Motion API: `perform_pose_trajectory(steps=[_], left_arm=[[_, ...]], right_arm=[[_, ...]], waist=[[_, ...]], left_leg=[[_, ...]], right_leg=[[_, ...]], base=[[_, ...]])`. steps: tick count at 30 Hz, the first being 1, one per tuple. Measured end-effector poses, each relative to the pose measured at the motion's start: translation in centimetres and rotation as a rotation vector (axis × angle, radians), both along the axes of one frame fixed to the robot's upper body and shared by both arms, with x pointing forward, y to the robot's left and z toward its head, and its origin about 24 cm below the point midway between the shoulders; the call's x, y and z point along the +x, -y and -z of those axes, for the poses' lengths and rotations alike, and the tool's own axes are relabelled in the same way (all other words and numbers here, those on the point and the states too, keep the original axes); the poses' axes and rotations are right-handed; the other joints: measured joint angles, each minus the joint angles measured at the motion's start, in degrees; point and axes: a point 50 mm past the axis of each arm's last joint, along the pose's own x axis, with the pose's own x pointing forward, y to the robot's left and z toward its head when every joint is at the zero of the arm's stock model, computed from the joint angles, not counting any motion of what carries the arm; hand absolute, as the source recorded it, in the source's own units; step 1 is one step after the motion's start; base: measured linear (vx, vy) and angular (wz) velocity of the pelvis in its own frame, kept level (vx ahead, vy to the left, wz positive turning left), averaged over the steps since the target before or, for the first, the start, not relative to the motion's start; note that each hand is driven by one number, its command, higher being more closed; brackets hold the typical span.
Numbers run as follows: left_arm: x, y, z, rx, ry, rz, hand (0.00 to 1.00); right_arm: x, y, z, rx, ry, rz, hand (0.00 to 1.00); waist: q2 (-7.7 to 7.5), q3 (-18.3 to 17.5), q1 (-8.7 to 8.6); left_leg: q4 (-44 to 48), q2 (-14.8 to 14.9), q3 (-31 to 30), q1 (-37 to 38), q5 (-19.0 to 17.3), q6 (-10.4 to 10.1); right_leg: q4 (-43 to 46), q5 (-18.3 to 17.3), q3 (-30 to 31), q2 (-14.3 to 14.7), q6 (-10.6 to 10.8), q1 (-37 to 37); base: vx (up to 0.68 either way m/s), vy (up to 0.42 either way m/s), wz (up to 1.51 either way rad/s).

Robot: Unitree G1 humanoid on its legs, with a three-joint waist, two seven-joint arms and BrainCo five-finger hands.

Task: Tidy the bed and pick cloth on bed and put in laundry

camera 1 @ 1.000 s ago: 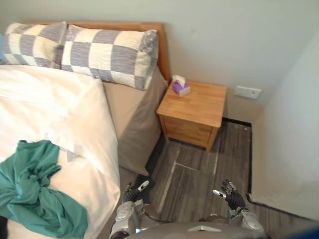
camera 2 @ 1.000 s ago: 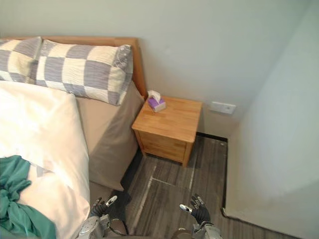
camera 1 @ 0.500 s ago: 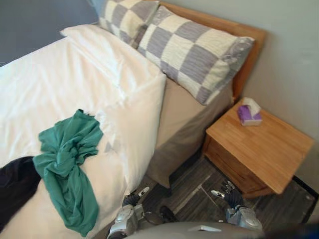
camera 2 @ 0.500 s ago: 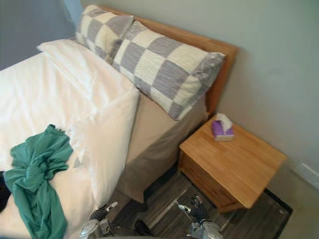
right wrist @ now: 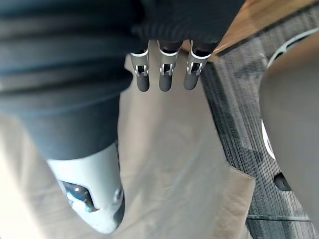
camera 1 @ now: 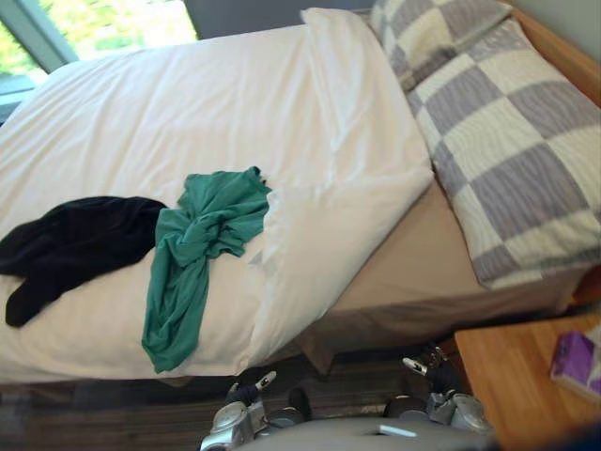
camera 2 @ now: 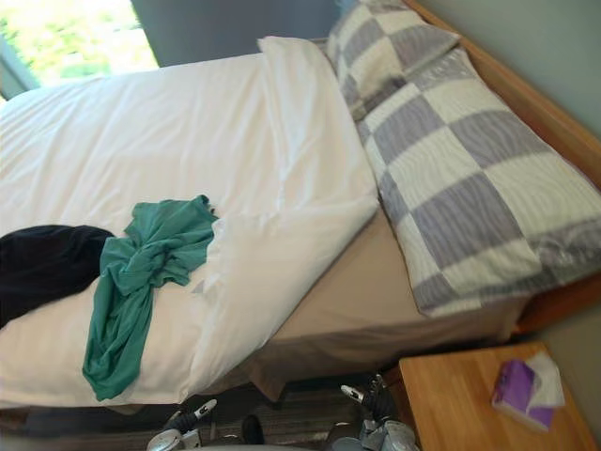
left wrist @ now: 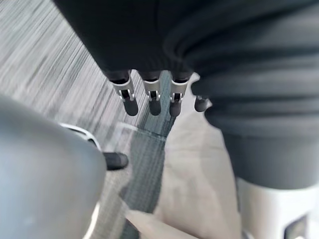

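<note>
The green cloth point(camera 1: 192, 254) lies crumpled on the white duvet point(camera 1: 216, 103), near the edge of the bed point(camera 1: 413, 282) that faces the robot, with one long end trailing down toward that edge. Its upper part touches a black cloth point(camera 1: 70, 244) that lies bunched just beside it, further to the robot's left, so there look to be two garments to clear rather than one. The duvet is turned back at a slant near the two checked pillows point(camera 1: 526, 160), which leaves the tan sheet bare below them (this is the untidy part, as I judge it). A wooden nightstand point(camera 1: 516, 385) with a purple tissue box point(camera 1: 575, 362) stands to the robot's right, and a window point(camera 1: 94, 23) shows beyond the far side of the bed. The left hand point(camera 1: 249, 388) and the right hand point(camera 1: 434, 369) both hang low at the near side of the bed, well apart from either cloth. In the wrist views their fingers are relaxed and nearly straight, and each hand is empty. The step in hand looks like the approach: facing the bed and lining up on the turned-back duvet, with no pick begun. The next move calls for reaching out with the right hand to the duvet's folded edge near the pillows. Then the fingers must curl round that edge.
</note>
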Motion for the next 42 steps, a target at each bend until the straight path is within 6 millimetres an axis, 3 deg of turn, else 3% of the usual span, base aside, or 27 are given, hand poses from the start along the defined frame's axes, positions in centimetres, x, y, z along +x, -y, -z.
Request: perform_pose_trajectory(steps=[3, 6, 9, 11, 15, 17, 20, 21, 22, 23, 25, 26, 28, 31, 36, 38, 42], left_arm=[[0.1, -0.6, -0.1, 0.020, 0.010, 0.003, 0.00], [0.0, -0.6, -0.1, 0.022, 0.005, 0.002, 0.00], [-0.1, -0.7, -0.1, 0.021, -0.001, 0.002, 0.00], [-0.2, -1.0, -0.1, 0.023, -0.010, -0.002, 0.00], [-0.3, -1.5, -0.1, 0.010, -0.027, -0.001, 0.00], [-0.4, -1.7, -0.2, 0.005, -0.023, -0.002, 0.00], [-1.3, -1.7, -0.2, -0.002, -0.019, -0.004, 0.00], [-1.7, -1.8, -0.3, 0.001, -0.015, -0.011, 0.00], [-1.8, -1.8, -0.4, 0.002, -0.001, -0.031, 0.00], [-2.0, -1.7, -0.3, 0.000, 0.000, -0.036, 0.00], [-2.6, -1.8, -0.4, 0.014, 0.007, -0.045, 0.00], [-2.7, -2.0, -0.4, 0.021, 0.008, -0.046, 0.00], [-2.8, -2.6, -0.6, 0.050, 0.020, -0.045, 0.00], [-2.6, -2.8, -0.7, 0.081, 0.026, -0.004, 0.00], [-2.3, -2.5, -0.7, 0.078, 0.027, 0.035, 0.00], [-2.2, -2.6, -0.6, 0.074, 0.020, 0.054, 0.00], [-3.4, -3.5, -0.3, 0.084, -0.051, 0.123, 0.00]], right_arm=[[0.3, -0.6, 0.0, 0.030, 0.006, 0.077, 0.00], [0.1, -0.5, 0.0, 0.036, 0.002, 0.243, 0.00], [-0.3, 0.3, -0.2, -0.055, -0.013, 0.380, 0.00], [-0.6, 2.1, -0.9, -0.213, -0.042, 0.519, 0.00], [0.2, 7.0, -4.6, -0.436, 0.040, 0.832, 0.00], [1.6, 9.6, -8.9, -0.543, 0.213, 0.960, 0.00], [3.2, 11.8, -14.7, -0.650, 0.463, 0.991, 0.00], [3.7, 12.4, -17.6, -0.715, 0.579, 0.969, 0.00], [4.0, 12.7, -20.4, -0.773, 0.695, 0.937, 0.00], [4.3, 12.6, -21.9, -0.798, 0.757, 0.903, 0.00], [5.3, 10.7, -26.1, -0.824, 0.942, 0.732, 0.00], [5.8, 10.0, -26.7, -0.824, 0.975, 0.676, 0.00], [8.4, 7.4, -28.3, -0.794, 1.068, 0.449, 0.00], [11.4, 4.8, -29.0, -0.770, 1.096, 0.193, 0.00], [15.2, 2.8, -28.3, -0.763, 1.023, -0.047, 0.00], [17.1, 1.8, -27.8, -0.797, 0.965, -0.150, 0.00], [19.5, 0.1, -27.5, -0.834, 0.914, -0.310, 0.00]], waist=[[-1.40, -1.16, 1.56], [-1.59, -1.54, 1.45], [-1.57, -1.58, 1.41], [-1.56, -1.85, 1.30], [-1.56, -1.92, 0.77], [-1.81, -2.02, 0.81], [-1.90, -2.51, -0.54], [-2.43, -3.23, -0.79], [-2.40, -3.63, -0.42], [-1.95, -3.87, -0.45], [-2.85, -5.27, -0.59], [-2.29, -5.75, -0.56], [-4.21, -6.70, -0.48], [-4.41, -7.02, -0.38], [-2.65, -6.96, 0.10], [-1.89, -6.28, 1.50], [-3.09, -4.91, 2.49]], left_leg=[[-0.02, 0.04, 1.03, -0.05, 0.23, -0.29], [-0.01, -0.19, 2.44, 0.04, 0.29, -0.34], [-0.02, -0.01, 4.86, 0.37, 0.57, -0.34], [-0.11, 0.03, 5.61, 0.40, 0.93, -0.33], [-0.42, 0.10, 6.53, -0.01, 0.94, -0.31], [-0.46, -0.12, 7.61, -0.55, 0.94, -0.22], [-0.51, 0.00, 7.88, -1.97, -0.30, -0.39], [-0.48, -0.44, 9.02, -2.04, -1.02, -0.80], [-0.08, -0.37, 9.71, -1.82, -0.05, 0.55], [-0.42, -0.08, 9.53, -1.98, 0.02, 0.44], [-0.43, -0.42, 9.20, -2.97, 0.60, 0.92], [-0.45, -0.52, 9.16, -3.43, 0.59, 0.94], [-0.46, -0.97, 8.88, -4.15, 0.66, 1.09], [-0.46, -2.25, 7.05, -4.41, 0.65, 1.58], [-0.45, -4.14, 3.74, -6.09, 0.77, 2.75], [-0.44, -4.70, 2.60, -6.11, 1.24, 3.68], [-0.44, -5.07, -0.57, -6.52, 1.52, 3.56]], right_leg=[[-0.60, 0.27, 0.43, 0.23, -0.44, 0.27], [-2.68, 1.32, 1.77, 0.43, -1.00, 1.04], [-4.69, 2.69, 2.91, 0.48, -0.96, 1.81], [-5.47, 3.35, 3.35, 0.47, -0.77, 1.98], [-6.36, 3.32, 3.51, 0.51, -0.76, 1.97], [-7.74, 2.53, 3.59, 0.21, -1.19, 1.87], [-9.21, 2.77, 3.33, 0.34, -0.86, 1.63], [-10.63, 2.96, 3.29, -0.34, -0.73, 1.31], [-11.49, 3.42, 3.51, -0.53, -0.28, 1.41], [-11.54, 3.50, 3.56, -0.17, -0.14, 1.43], [-11.88, 3.87, 3.72, -0.29, 0.61, 1.28], [-11.87, 3.92, 3.93, -0.37, 0.56, 0.75], [-11.80, 4.45, 5.16, -0.39, 0.39, -0.15], [-11.76, 4.54, 4.79, -0.83, 0.23, 0.01], [-11.78, 4.24, 2.14, -2.24, 0.35, 0.17], [-11.80, 4.47, 1.41, -2.49, 0.65, 1.09], [-12.33, 4.07, 0.11, -2.05, 0.04, 2.23]], base=[[0.12, -0.041, 0.09], [0.06, 0.011, -0.08], [-0.01, 0.026, -0.17], [-0.06, 0.009, -0.14], [-0.13, 0.005, -0.04], [-0.16, 0.018, -0.09], [-0.20, 0.019, 0.12], [-0.12, 0.069, 0.07], [-0.08, 0.060, -0.01], [-0.05, 0.069, 0.04], [-0.03, 0.061, 0.14], [0.03, 0.065, 0.02], [0.07, 0.064, 0.00], [0.05, 0.035, 0.19], [0.07, 0.055, 0.39], [0.11, 0.029, 0.25], [0.08, -0.015, 0.44]])
